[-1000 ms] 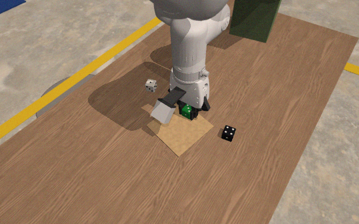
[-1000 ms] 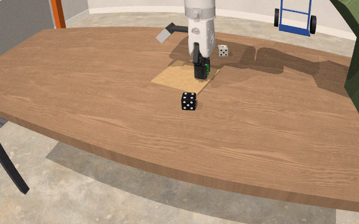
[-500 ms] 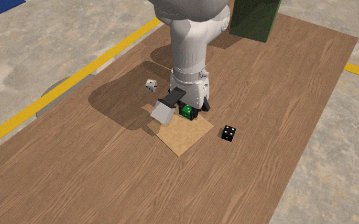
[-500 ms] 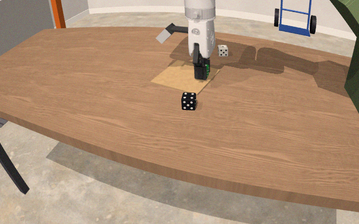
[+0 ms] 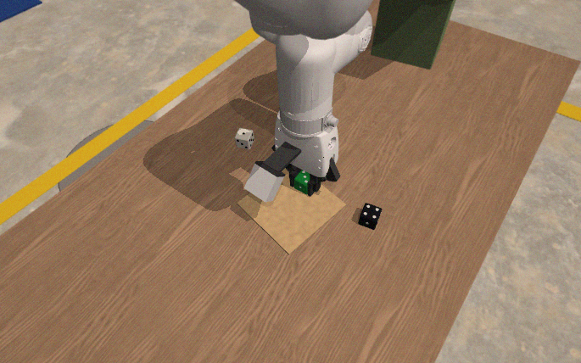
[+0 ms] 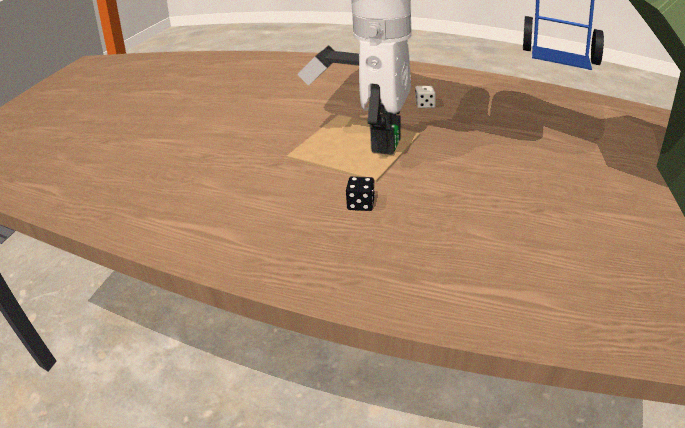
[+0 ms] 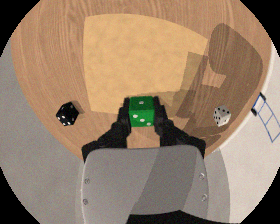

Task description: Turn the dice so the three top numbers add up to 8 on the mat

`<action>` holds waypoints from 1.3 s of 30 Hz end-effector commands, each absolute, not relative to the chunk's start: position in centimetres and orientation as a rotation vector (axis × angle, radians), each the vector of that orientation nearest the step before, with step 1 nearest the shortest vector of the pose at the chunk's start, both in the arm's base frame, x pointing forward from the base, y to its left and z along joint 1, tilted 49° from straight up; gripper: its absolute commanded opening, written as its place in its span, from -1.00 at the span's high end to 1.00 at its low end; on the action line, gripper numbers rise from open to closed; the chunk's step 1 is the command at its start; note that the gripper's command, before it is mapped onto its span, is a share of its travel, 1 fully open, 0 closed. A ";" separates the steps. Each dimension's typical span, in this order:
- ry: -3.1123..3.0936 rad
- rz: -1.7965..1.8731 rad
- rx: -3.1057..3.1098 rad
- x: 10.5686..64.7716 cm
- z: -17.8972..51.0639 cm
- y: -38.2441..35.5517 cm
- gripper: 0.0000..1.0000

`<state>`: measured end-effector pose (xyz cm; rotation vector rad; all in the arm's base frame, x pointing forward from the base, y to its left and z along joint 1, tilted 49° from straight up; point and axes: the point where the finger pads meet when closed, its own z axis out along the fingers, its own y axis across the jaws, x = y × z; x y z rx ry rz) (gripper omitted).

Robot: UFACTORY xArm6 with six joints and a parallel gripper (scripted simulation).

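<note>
A white robot arm [image 5: 305, 76] [image 6: 382, 10] is reaching down over a wood-grained table [image 5: 148, 279] [image 6: 227, 239] [image 7: 46, 35], its gripper [image 5: 304, 183] [image 6: 385, 144] [image 7: 141, 104] clamping a green die [image 5: 302, 182] [image 6: 397, 136] [image 7: 141, 111] between dark fingers near one edge of the tan mat [image 5: 291, 220] [image 6: 344, 148] [image 7: 136, 60]. Whether the green die is touching the mat is impossible to tell.

The green cube, with no longer axis, is turning a single-pip face and a three-pip face toward the wrist camera; which number is pointing straight up is hard to make out. A black die [image 5: 370, 215] [image 6: 360, 193] [image 7: 67, 114] is lying flat on the table just beside the mat, four pips facing up and five showing on a side in the exterior view. A white die [image 5: 244, 138] [image 6: 425, 96] [image 7: 222, 115] is sitting off the mat on the other side, one pip facing up and five on a side.

The fingers are hiding most of the green die in the exterior view, while the arm is running out of the top of the frame. A blue hand truck [image 6: 562, 58] [image 7: 267, 118] is standing beyond the table, its upper part cut off in the exterior view.
</note>
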<state>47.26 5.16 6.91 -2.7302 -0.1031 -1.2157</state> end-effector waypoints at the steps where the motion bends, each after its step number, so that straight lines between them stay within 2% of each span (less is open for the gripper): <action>1: -0.103 -1.217 -2.730 47.2 6.9 5.2 0.47; 32: -0.103 -1.217 -2.730 47.2 6.9 5.2 0.47; 33: -0.103 -1.217 -2.730 47.2 6.9 5.2 0.38; 35: -0.103 -1.217 -2.730 47.2 6.9 5.2 0.38; 36: -0.103 -1.217 -2.730 47.2 6.9 5.2 0.30; 38: -0.103 -1.217 -2.730 47.2 6.9 5.2 0.30; 39: -0.103 -1.217 -2.730 47.2 6.9 5.2 0.22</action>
